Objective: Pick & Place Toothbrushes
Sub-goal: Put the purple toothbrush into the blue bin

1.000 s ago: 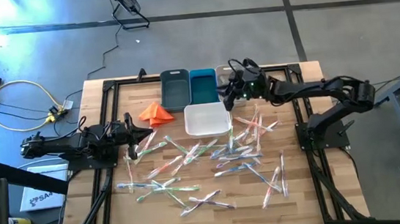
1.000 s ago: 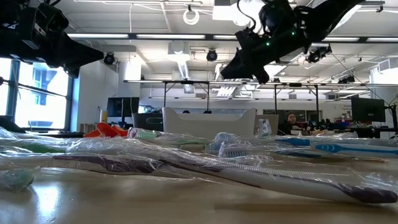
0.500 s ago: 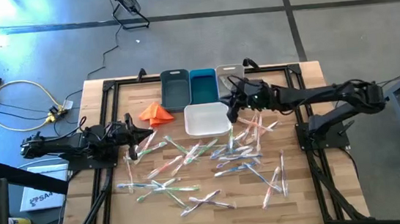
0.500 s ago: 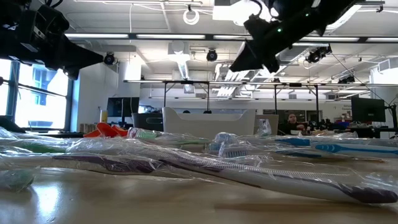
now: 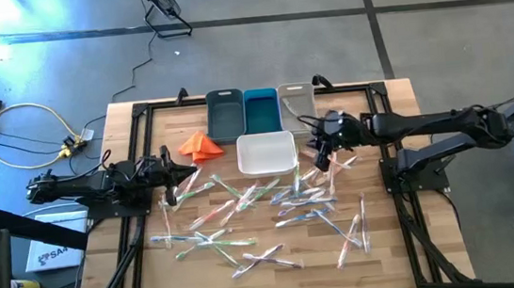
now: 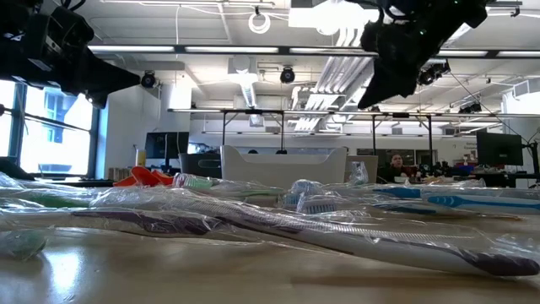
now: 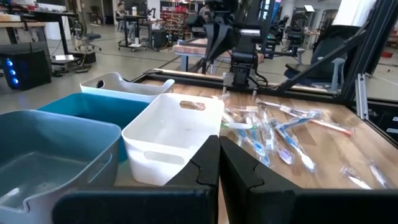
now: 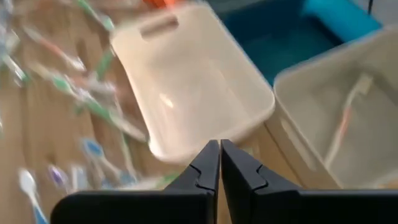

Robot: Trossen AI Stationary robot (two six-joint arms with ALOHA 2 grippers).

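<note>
The left gripper [image 5: 168, 179] waits at the bench's [image 5: 137, 269] left side, jaws fully closed on nothing. Wrapped toothbrushes [image 5: 245, 216] lie scattered across the bench's middle and near part. Behind them the white bin [image 5: 266, 153] stands in front of the slate [image 5: 226, 114], teal [image 5: 260, 111] and pale grey bin [image 5: 295, 101]; one toothbrush [image 8: 348, 118] lies in the pale grey bin. The right gripper [image 5: 320, 147] hangs just right of the white bin, jaws closed and empty.

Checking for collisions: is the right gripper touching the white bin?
Apart. The right wrist view shows the right gripper shut and empty above the table, with the white bin lying ahead of its fingertips. The low view also shows it raised well above the bins.
</note>
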